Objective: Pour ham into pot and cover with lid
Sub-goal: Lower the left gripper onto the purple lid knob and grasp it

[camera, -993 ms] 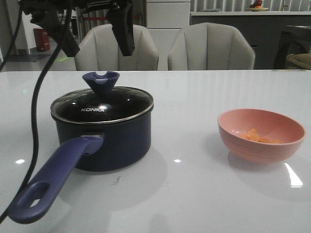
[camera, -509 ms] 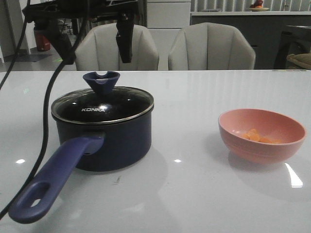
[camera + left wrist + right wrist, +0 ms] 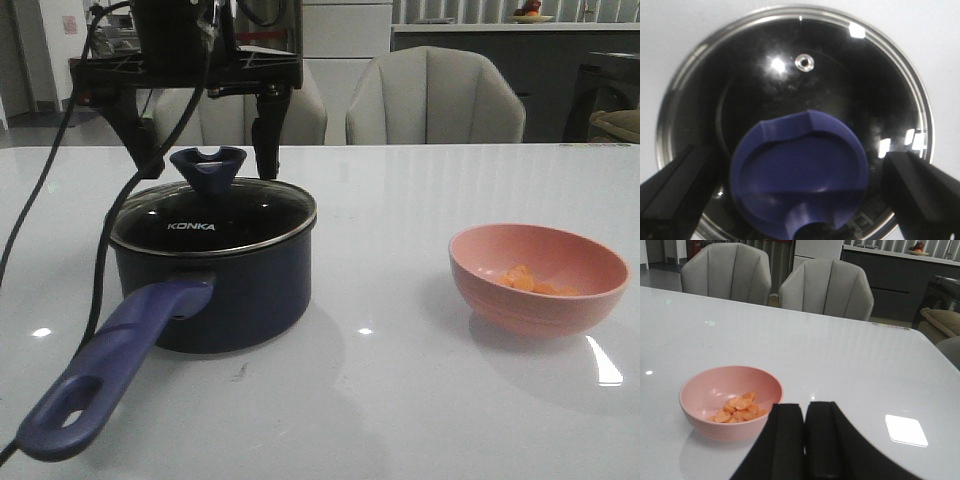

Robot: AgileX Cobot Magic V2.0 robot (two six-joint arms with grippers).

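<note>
— So, where's the left gripper (image 3: 200, 150) now?

— It has come down from above the pot (image 3: 215, 290) since a second ago. Its fingers (image 3: 268, 135) are spread wide, one on each side of the knob (image 3: 800, 175), not touching it yet. In the left wrist view the knob sits squarely between the two pads, with clear gaps on both sides.

— And the lid (image 3: 212, 222)?

— Seated on the pot, rim flush all round as far as I can tell. I judge the lid has to come off before anything gets poured, so that descent reads as the approach for a lift.

— The ham (image 3: 737, 409)?

— Untouched in the bowl (image 3: 731, 401), well ahead of the right gripper (image 3: 805, 440) and off to one side of its fingers. Those fingers are pressed together, holding nothing.

— What do I watch for next?

— I'd close on the knob only once the pads are level with its waist; pinching the flared top could let it slip out.
</note>
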